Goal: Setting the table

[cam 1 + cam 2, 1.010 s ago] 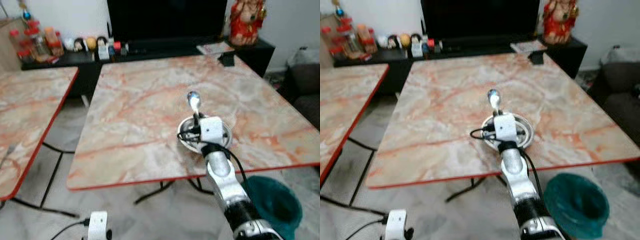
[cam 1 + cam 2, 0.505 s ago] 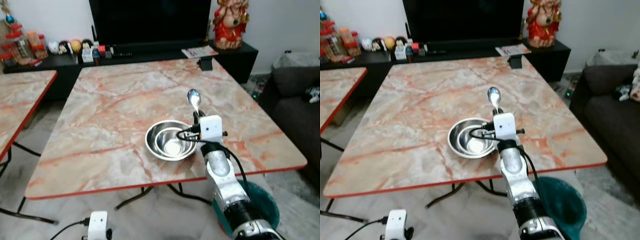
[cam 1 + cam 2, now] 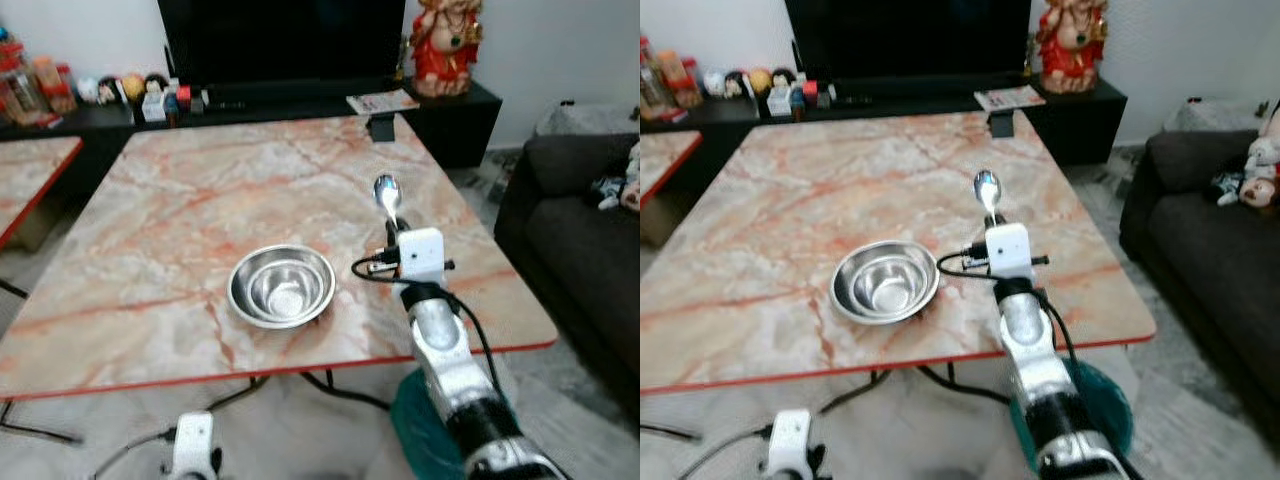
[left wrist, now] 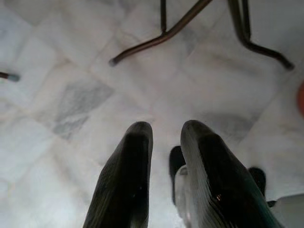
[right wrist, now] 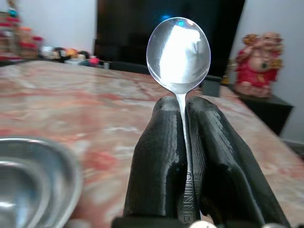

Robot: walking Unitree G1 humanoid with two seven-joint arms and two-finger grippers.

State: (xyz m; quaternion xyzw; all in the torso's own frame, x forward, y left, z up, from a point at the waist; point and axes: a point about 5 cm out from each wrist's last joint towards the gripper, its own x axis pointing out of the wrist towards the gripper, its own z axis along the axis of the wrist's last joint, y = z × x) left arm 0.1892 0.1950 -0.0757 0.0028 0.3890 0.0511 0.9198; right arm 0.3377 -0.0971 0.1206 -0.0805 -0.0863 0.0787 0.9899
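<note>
A steel bowl sits on the marble table near its front edge. My right gripper is raised over the table to the right of the bowl, shut on a metal spoon whose bowl end sticks up past the fingertips. In the right wrist view the spoon stands upright between the two black fingers, with the steel bowl low at one side. My left gripper hangs low over the tiled floor with a narrow gap between its fingers and nothing in them.
A dark TV cabinet with small items and a red figurine stands behind the table. A dark sofa is at the right. A teal bin is on the floor by the table's front right corner. A second marble table is at the left.
The camera has swung to the right, so the table and bowl sit further left in the picture. My right gripper still holds the spoon upright in the same pose.
</note>
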